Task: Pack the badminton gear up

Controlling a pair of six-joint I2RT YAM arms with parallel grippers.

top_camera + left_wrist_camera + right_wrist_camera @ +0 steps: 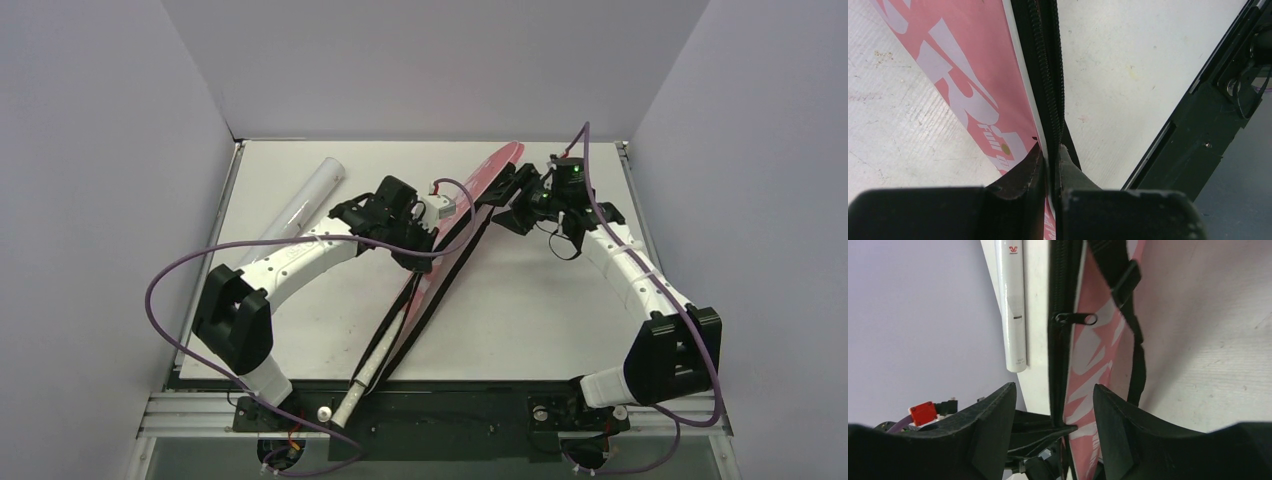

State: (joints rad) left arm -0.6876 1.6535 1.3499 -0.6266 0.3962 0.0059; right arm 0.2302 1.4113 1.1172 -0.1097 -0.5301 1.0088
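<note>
The pink "SPORT" cover (460, 225) lies diagonally across the table, raised on its edge. My left gripper (428, 240) is shut on the cover's black zipper edge (1045, 75) near its middle, and the fingers (1050, 147) pinch the pink fabric (963, 85). Near the cover's far end my right gripper (503, 200) is open. Its fingers (1053, 395) straddle the zipper edge without touching it. The zipper pull (1075, 319) sits just ahead of them. A white racket handle (368, 370) sticks out of the cover's near end. The long white tube (305, 200) lies at the back left.
The cover's black strap (1135, 355) runs down its pink side. The racket handle's end reaches past the table's near edge onto the black base rail (450, 410). Grey walls (100, 150) close in the table on three sides.
</note>
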